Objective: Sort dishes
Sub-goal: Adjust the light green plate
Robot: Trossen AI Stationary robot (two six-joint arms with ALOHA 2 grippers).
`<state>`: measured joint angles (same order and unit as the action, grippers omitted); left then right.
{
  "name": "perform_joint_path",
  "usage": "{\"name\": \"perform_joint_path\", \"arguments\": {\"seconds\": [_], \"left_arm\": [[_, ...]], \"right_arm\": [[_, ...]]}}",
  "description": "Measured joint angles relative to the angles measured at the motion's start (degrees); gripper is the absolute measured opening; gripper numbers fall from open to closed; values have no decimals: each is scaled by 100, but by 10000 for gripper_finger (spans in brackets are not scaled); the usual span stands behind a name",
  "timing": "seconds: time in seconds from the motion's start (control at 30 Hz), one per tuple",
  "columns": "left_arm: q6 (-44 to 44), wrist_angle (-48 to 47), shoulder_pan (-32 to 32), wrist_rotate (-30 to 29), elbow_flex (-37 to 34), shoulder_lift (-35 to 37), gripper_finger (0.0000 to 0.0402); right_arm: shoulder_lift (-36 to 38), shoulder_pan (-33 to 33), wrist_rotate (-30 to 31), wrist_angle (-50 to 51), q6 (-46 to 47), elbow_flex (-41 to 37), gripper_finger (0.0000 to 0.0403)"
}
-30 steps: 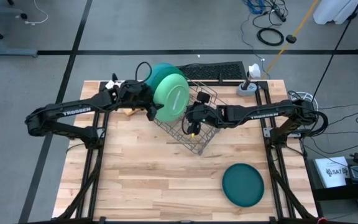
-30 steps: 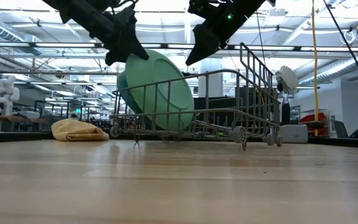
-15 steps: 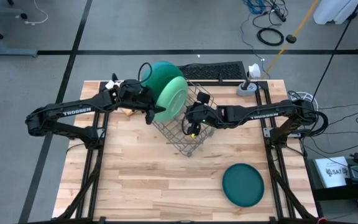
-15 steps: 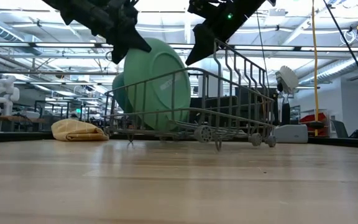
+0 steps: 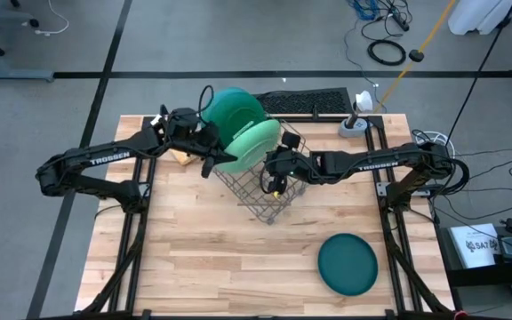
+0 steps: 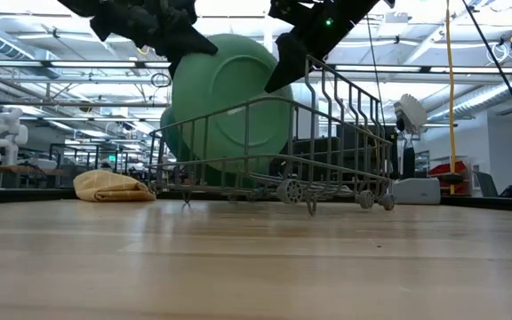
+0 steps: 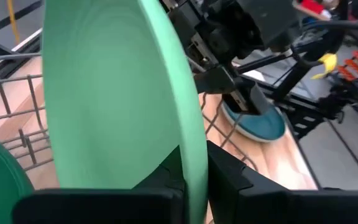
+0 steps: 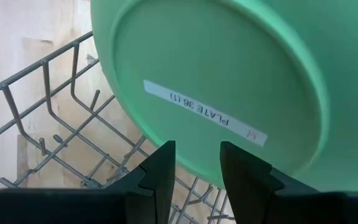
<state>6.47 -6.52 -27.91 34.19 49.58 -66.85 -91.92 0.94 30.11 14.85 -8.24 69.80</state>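
Light wooden plank tabletop [image 5: 212, 258] in a workshop; left end effector [image 5: 210, 160] clamping round light green plate [image 5: 254, 147] above grey wire rack [image 5: 269, 191]; right end effector [image 5: 272, 169] parted, empty.

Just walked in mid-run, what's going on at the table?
The left claw is shut on the rim of a round light green plate, holding it on edge in the grey wire rack. The right claw hovers open beside the plate. A darker green plate stands behind; a teal plate lies flat on the wooden table.
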Motion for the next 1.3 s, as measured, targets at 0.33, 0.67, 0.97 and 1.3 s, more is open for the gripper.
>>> {"name": "perform_joint_path", "arguments": {"seconds": [0.33,0.67,0.97,1.3], "left_arm": [[-56,34,-668,891,0,-23,19],[209,653,-1043,1567,2,-595,19],[357,1138,-1181,1892,20,-1083,19],[686,1268,-1348,1954,20,-1270,19]], "right_arm": [[0,-69,7,-13,10,0,118],[-2,-128,-7,-96,26,0,118],[159,-227,-11,-9,85,2,118],[201,-305,-37,40,141,0,118]]}}
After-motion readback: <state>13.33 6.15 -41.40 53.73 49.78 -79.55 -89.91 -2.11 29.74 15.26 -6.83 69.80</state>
